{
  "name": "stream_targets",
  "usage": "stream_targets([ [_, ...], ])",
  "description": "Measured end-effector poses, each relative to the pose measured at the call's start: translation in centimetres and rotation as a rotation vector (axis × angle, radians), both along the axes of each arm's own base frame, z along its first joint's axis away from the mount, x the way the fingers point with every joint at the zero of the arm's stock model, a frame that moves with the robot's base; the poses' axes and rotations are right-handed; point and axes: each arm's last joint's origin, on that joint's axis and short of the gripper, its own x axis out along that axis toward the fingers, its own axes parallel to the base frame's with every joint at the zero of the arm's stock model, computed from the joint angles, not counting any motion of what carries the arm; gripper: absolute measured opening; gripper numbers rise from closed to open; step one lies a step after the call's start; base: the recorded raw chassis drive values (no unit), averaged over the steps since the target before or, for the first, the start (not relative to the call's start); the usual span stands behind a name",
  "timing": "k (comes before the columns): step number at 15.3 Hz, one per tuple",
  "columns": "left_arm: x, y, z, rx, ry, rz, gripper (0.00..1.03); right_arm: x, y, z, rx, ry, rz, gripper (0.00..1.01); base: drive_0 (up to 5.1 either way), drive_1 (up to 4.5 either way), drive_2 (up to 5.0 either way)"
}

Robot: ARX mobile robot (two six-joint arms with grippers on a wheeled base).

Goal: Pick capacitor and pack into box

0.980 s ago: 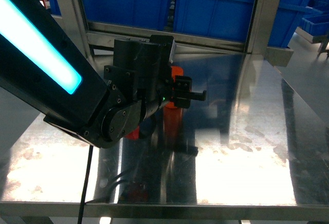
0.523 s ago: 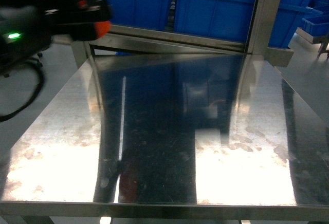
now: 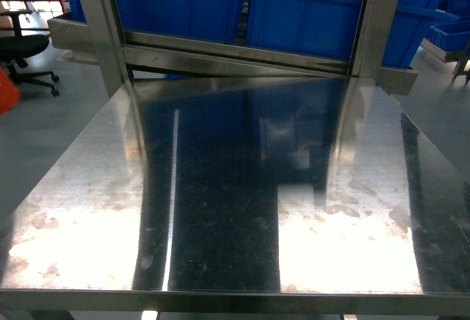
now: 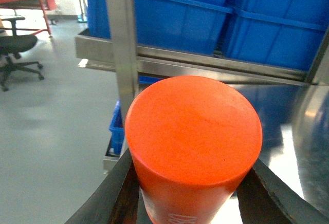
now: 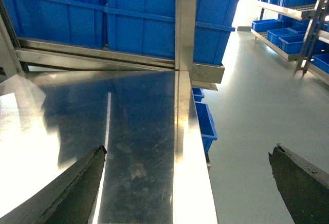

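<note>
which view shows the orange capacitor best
The left wrist view: the capacitor fills the frame, its round end facing the camera, held between the left gripper. Head shows only an orange sliver at the left edge; right wrist shows none.

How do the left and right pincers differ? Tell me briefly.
The left pincer grips a smooth orange cylindrical capacitor; the right pincer holds nothing. The left pincer's jaws are closed against it; the right pincer's are spread wide above the shiny steel table. Both have dark fingers.
</note>
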Motion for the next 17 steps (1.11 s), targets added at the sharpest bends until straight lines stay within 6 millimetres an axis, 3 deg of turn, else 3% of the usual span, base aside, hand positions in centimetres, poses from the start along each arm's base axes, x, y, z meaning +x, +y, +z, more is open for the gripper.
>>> stream_targets([
  [8,-6.0,3.2,-2.5,0.0,-0.004,0.018,0.42,0.0,0.0,0.0,0.0,0.001,0.0,0.98,0.0,0.0,0.0],
  [12,-7.0,3.1,-3.4,0.0,0.006,0.013,0.42,0.0,0.0,0.0,0.0,0.0,0.0,0.98,0.0,0.0,0.0],
  [17,-7.9,3.1,-2.9,0.0,-0.028,0.012,0.42,0.0,0.0,0.0,0.0,0.0,0.0,0.98,0.0,0.0,0.0],
])
